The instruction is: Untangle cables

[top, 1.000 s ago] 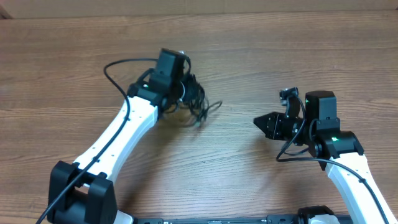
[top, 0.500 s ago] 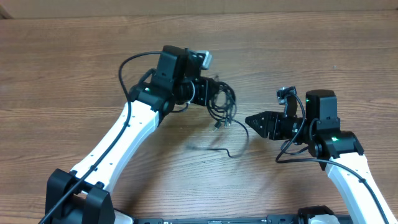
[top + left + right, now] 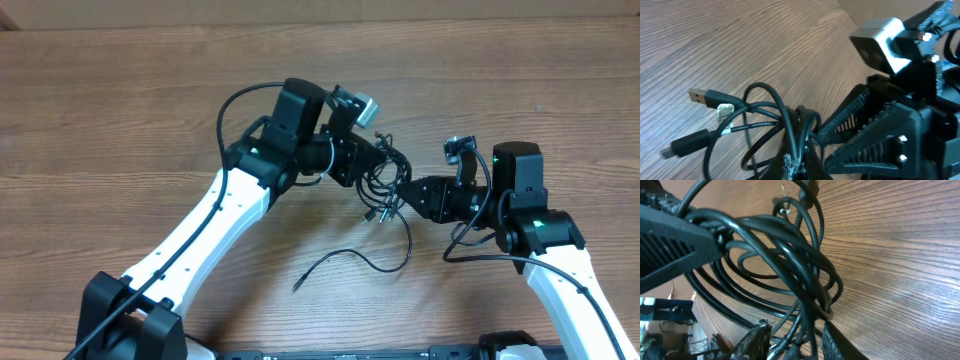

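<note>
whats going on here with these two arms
The left pincer holds a tangled bundle of thin black cables above the wooden table, right up against the right pincer. The right pincer's jaws stand open with strands of the bundle between them, not yet clamped. One loose strand hangs down and lies on the table.
</note>
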Robot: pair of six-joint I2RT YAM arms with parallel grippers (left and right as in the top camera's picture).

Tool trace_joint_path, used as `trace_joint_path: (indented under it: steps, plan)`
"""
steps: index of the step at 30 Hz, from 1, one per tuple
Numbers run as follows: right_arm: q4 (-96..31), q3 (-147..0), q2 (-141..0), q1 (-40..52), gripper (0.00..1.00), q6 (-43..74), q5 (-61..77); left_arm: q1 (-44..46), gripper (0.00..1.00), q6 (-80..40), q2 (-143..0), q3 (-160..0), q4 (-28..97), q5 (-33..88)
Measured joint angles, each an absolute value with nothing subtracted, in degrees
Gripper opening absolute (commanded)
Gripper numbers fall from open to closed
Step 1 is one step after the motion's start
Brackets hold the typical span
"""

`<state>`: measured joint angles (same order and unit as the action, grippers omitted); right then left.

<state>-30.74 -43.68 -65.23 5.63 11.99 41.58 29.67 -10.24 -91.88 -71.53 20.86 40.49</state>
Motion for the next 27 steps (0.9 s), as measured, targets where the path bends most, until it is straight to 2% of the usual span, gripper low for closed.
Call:
trace_joint_path:
  steps: [2,6,18,27]
  plan:
    - [-30.7,-43.7,-65.2,5.6,0.27,11.9,41.6,29.9,0.04,-10.2,-91.9,-71.5,20.1,41.0]
    - [-30.7,-43.7,-65.2,5.6,0.04,11.9,41.6,29.9,0.05,-10.1,-91.9,-71.5,18.5,42.2]
    - [-34.7,-43.7,-65.2,5.7,0.04,11.9,38.4,29.9,0.04,-10.1,-91.9,-71.5,18.5,42.8]
    - [-46.9,-43.4,-65.2,5.7,0.04,18.2,18.6,27.4,0.04,-10.8,-91.9,-71.5,20.6,40.8]
